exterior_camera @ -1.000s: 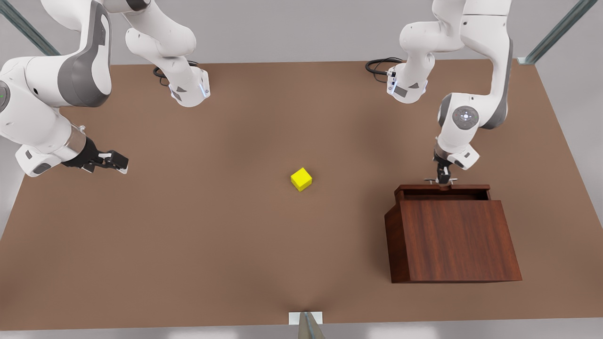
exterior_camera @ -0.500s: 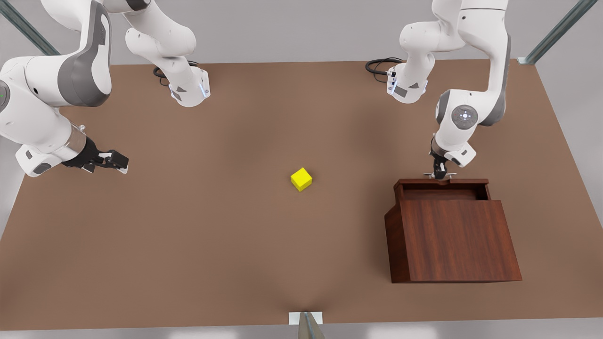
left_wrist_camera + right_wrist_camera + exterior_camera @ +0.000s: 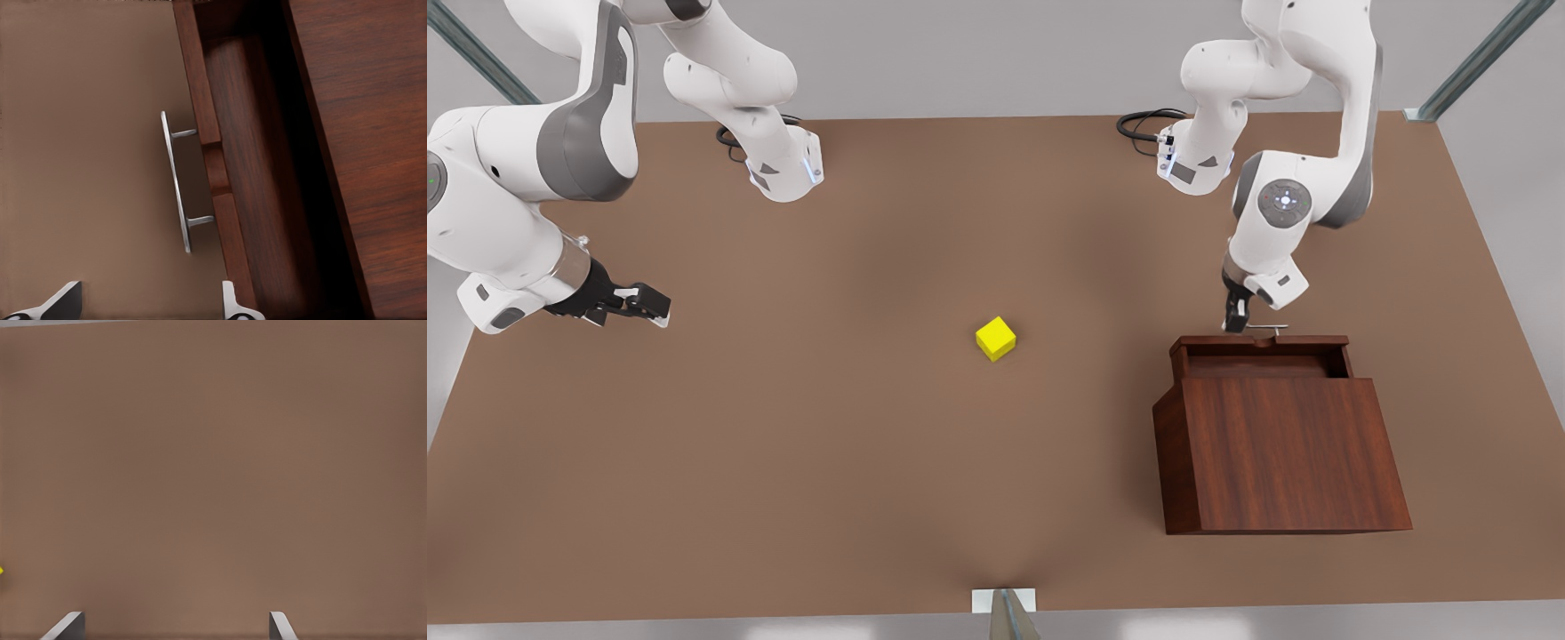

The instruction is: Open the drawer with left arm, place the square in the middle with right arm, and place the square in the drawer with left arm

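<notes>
The drawer (image 3: 1260, 354) is seen pulled out, with the left gripper (image 3: 1234, 322) spread empty beside its handle (image 3: 176, 181). The square (image 3: 996, 339) lies mid-desk (image 3: 871, 444). The right gripper (image 3: 636, 305), parted and empty, is held waiting near the desk's edge at the front view's left.

Two slanted metal struts stand beyond the far corners, one (image 3: 476, 55) on the front view's left, another (image 3: 1480, 58) on the right. Black cables (image 3: 1143, 124) coil nearby. A small white bracket (image 3: 1003, 600) sits at the near edge.
</notes>
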You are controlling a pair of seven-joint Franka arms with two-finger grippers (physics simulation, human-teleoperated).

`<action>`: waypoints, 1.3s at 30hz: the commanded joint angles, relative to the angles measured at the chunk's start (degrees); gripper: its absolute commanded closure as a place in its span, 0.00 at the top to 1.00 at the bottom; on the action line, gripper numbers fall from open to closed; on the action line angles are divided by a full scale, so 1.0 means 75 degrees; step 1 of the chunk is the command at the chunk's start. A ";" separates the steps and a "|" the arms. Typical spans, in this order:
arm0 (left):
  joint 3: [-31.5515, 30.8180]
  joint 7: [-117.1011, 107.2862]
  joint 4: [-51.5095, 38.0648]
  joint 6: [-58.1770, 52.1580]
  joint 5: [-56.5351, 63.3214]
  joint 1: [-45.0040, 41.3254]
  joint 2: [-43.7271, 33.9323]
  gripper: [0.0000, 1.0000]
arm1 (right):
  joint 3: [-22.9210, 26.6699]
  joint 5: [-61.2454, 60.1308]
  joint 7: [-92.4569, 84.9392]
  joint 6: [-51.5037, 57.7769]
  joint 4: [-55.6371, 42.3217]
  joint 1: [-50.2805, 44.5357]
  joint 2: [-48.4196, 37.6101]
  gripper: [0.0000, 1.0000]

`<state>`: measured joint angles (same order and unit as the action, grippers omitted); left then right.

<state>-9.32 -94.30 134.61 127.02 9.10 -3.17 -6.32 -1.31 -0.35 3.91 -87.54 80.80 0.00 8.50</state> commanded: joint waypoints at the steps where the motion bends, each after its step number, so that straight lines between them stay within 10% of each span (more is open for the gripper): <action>1: 0.0024 0.3116 0.0075 -0.0787 -0.0029 0.0059 -0.0047 1.00 | -0.0001 0.0000 -0.0018 0.0000 -0.0004 0.0000 -0.0008 1.00; 21: 0.0352 0.1007 0.1317 0.2506 -0.0065 0.0680 -0.0258 1.00 | 0.0011 0.0000 -0.0018 0.0000 -0.0004 0.0012 0.0003 1.00; 39: 0.0352 0.0796 0.1470 0.2436 -0.0065 0.0833 -0.0059 1.00 | 0.0011 -0.0012 -0.0018 0.0000 -0.0004 0.0012 0.0003 1.00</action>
<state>-6.72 -85.87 145.63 145.38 8.61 3.16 -6.80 -1.23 -0.36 3.77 -87.53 80.87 0.09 8.59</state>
